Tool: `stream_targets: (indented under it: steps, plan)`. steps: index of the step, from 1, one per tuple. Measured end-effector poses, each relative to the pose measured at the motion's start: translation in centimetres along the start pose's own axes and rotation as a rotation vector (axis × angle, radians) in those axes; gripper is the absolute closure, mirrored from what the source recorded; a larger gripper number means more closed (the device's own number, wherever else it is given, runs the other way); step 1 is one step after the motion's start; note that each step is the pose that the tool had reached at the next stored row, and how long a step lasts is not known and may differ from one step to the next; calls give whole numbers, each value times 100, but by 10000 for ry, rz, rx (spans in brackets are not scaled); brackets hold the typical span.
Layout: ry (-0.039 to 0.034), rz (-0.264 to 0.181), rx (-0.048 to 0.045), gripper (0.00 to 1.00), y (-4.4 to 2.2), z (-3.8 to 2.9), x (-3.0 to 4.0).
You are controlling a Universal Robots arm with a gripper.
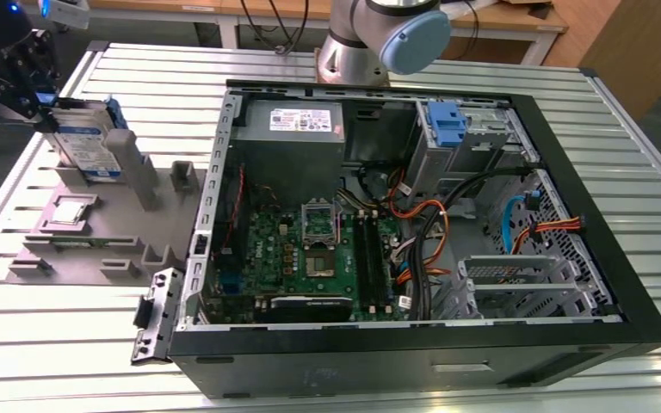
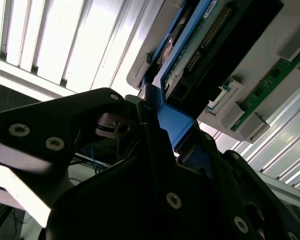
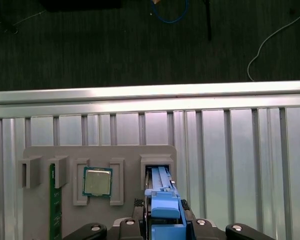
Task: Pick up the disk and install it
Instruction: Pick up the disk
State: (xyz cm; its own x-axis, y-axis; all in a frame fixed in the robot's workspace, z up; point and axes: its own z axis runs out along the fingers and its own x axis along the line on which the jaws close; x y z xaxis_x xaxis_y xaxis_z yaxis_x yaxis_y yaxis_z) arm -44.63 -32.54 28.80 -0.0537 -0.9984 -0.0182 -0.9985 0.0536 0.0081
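Observation:
The disk (image 1: 87, 146) stands on edge at the far end of a grey holder tray (image 1: 101, 245), at the exterior view's left, beside the open computer case (image 1: 423, 232). It is silver with a white-and-blue label and blue rails. My gripper (image 1: 41, 105) sits at the disk's upper edge. In the first wrist view the black fingers (image 3: 187, 226) flank the disk's blue rail (image 3: 162, 200), just by the holder's slot (image 3: 157, 162). The second wrist view shows the disk's connector end (image 2: 200, 45) and the blue rail pinched in my gripper (image 2: 162, 125), which is shut on it.
A square silver processor chip (image 3: 97, 181) and a green memory stick (image 3: 53, 210) lie in other pockets of the holder. Inside the case are a motherboard (image 1: 307, 249), a drive cage with a blue latch (image 1: 447, 125), orange cables and a grey bracket (image 1: 515, 284). The arm's base (image 1: 377, 43) stands behind the case.

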Motion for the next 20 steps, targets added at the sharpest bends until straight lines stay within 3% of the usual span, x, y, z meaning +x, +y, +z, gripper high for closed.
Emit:
stream_targets:
  steps: [3,4,10,12,20]
  plan:
    - [-1,-4,0,62,0,0,0]
    - [0,-5,0,55,0,0,0]
    - [0,-15,0,55,0,0,0]
    - [1,-17,-1,63,0,0,0]
    - [1,-26,-2,63,0,-9,0]
